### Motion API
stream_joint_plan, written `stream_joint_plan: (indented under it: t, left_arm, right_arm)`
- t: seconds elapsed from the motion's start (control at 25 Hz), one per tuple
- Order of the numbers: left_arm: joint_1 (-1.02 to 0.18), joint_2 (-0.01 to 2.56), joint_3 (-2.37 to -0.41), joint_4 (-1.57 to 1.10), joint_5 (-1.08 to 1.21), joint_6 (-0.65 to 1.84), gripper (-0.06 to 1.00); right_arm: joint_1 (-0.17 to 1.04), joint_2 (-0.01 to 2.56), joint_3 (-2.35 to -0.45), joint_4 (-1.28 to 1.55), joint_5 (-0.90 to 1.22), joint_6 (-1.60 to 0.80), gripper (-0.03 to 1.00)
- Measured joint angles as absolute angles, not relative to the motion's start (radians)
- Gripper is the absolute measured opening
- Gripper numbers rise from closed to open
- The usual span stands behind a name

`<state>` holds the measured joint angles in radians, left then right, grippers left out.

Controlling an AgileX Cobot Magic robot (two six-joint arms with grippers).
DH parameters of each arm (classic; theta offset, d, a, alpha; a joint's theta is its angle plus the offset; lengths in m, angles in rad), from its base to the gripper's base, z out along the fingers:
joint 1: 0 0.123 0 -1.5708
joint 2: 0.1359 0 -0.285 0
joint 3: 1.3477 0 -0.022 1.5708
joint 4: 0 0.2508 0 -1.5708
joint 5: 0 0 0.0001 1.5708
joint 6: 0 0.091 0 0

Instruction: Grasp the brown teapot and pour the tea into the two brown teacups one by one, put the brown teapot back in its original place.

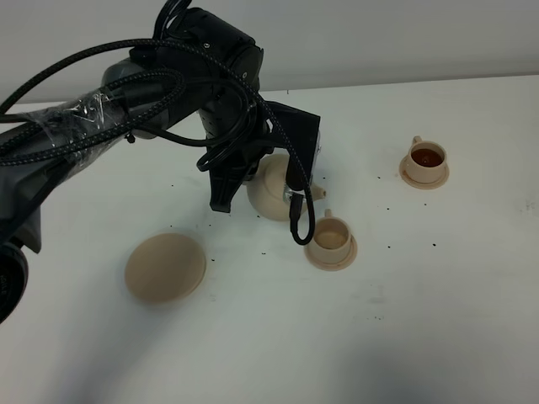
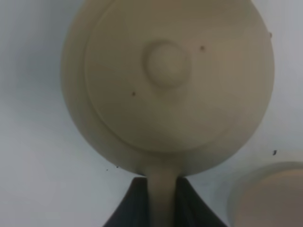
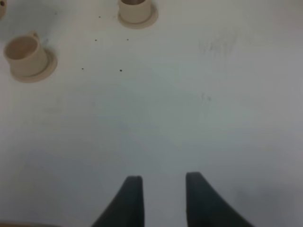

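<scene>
High view over table (image 1: 438,337), left wrist close above teapot (image 2: 165,80), right farther

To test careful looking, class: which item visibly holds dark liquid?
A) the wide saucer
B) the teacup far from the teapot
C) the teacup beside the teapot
B: the far teacup shows dark reddish liquid, while the near teacup by the teapot looks pale inside and the wide saucer lies bare.

Left to right: saucer (image 1: 165,268) — teapot (image 1: 266,198) — near cup (image 1: 332,236).
</scene>
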<state>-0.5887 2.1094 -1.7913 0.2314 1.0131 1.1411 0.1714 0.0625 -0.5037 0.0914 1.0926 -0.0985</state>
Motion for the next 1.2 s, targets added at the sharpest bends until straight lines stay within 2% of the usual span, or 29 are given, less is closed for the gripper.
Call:
stream_joint_plan:
  t: [0.44, 1.2]
  left_arm:
    - [-0.671, 2.109, -1.791, 0.357, 0.992, 1.160, 0.12]
    - [-0.677, 2.109, -1.791, 0.419, 1.045, 1.169, 0.12]
  right_arm:
    - [0.171, 0.062, -0.504, 0.091, 1.093, -0.098, 0.24]
    - [0.171, 0.062, -0.504, 0.091, 1.093, -0.098, 0.24]
